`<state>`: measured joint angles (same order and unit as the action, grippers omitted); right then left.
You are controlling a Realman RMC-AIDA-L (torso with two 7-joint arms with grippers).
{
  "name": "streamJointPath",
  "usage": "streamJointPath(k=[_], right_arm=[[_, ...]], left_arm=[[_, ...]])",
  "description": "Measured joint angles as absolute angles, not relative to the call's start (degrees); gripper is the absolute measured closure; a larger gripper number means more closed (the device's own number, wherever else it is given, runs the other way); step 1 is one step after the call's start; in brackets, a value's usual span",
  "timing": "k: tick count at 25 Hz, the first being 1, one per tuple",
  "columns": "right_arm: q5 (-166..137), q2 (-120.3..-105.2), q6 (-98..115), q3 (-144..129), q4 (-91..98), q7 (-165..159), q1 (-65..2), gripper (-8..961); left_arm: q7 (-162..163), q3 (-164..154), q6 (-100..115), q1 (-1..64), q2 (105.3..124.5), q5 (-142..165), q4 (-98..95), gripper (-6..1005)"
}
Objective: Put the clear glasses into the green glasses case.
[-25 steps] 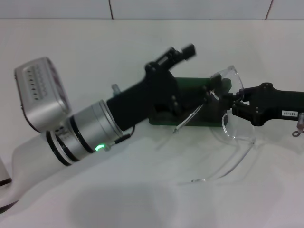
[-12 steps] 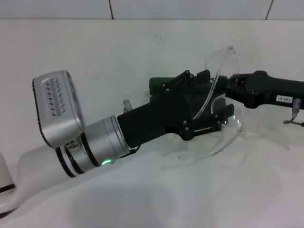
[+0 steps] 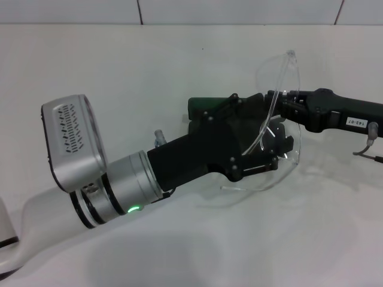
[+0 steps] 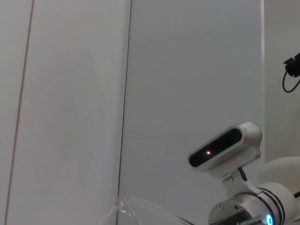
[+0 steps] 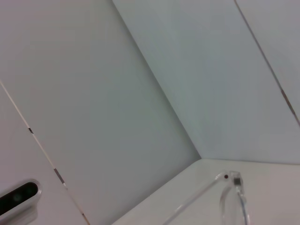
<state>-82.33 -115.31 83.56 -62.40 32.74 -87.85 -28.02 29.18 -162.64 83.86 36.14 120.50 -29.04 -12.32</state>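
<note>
Hanging from the right gripper (image 3: 281, 104), clear glasses (image 3: 276, 128) drape the left gripper (image 3: 263, 146).

Left arm is white with a silver ribbed cuff (image 3: 116, 190) and a tiny green light on it, plus a boxy silver camera pod (image 3: 73, 142) with a vented face. Its black angular left hand (image 3: 263, 143) has visible screws. Right arm's black right hand (image 3: 281, 103) wears a small white printed label (image 3: 355, 122) and a thin cable.

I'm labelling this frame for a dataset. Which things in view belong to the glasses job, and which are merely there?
Part of the job:
- transparent plastic wraparound glasses
- dark green oblong hard case, mostly hidden behind the left arm
- right gripper, holding the glasses
- left gripper, at the case

Merely there:
- white table
- white tiled wall
</note>
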Motion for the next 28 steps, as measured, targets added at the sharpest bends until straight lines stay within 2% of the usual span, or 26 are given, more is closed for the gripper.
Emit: streamJointPath(k=[14, 18, 24, 28], right_arm=[[-82.2, -115.26, 85.8, -60.9, 31.6, -87.9, -26.3, 828], [-82.5, -114.16, 89.0, -60.3, 30.2, -89.5, -27.4, 828], [-86.9, -110.81, 96.6, -61.4, 30.5, -97.2, -31.1, 828], [-89.6, -110.08, 98.1, -61.3, 30.5, -99.4, -32.7, 828]], left_arm=[[29.0, -161.1, 93.1, 34.3, 119.91, -29.3, -12.0, 127], [27.0, -160.2, 93.7, 34.2, 119.88, -28.9, -10.8, 128], [23.3, -160.2, 98.1, 38.4, 119.67, -21.3, -9.7, 128], [23.6, -160.2, 100.6, 41.4, 119.61, -17.6, -8.9, 128]])
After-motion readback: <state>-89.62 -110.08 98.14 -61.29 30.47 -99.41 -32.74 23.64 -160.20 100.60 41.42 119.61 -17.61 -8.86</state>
